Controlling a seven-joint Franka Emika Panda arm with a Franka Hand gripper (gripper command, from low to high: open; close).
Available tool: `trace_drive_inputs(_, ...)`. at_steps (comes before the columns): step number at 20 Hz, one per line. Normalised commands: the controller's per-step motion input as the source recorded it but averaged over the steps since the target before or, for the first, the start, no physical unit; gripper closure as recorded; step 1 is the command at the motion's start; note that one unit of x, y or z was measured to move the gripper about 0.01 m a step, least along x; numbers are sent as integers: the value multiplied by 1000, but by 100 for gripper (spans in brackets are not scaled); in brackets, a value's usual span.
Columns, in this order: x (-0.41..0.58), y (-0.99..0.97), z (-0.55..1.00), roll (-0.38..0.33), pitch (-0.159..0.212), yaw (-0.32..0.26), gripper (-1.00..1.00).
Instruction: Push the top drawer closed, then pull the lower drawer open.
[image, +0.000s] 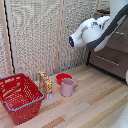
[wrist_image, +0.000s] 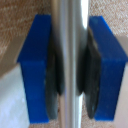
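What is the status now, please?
Pincer shut on slim silver bar handle. Grey-brown wood-grain lower drawer looks closed. Nothing in the way visible.

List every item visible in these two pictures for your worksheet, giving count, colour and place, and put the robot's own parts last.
basket: one, red with a blue rim, on the table at the exterior view's left.
carton: one, yellow-orange, upright just right of the basket.
bowl: one, red, behind the mug.
mug: one, pink, on the table near the middle.
lower drawer: one, grey-brown with a silver bar handle, at the exterior view's right.
bar handle: one, silver, between the gripper pads in the wrist view.
arm: one, white and dark, upper right.
gripper: one, blue fingers with black pads, closed around the bar handle.
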Motion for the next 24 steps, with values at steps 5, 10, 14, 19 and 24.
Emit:
trace_drive_inputs(5, 0, -902, -68, 46, 40, 0, 100)
trace_drive_inputs(10, -53, -959, 2, 152, 76, 0, 100)
trace_drive_inputs(14, 11, -343, 22, 51, 66, -10, -100)
trace_drive_inputs(19, 9, 154, -60, -6, 15, -12, -100)
trace_drive_inputs(24, 21, 538, -155, -67, 38, 0, -100)
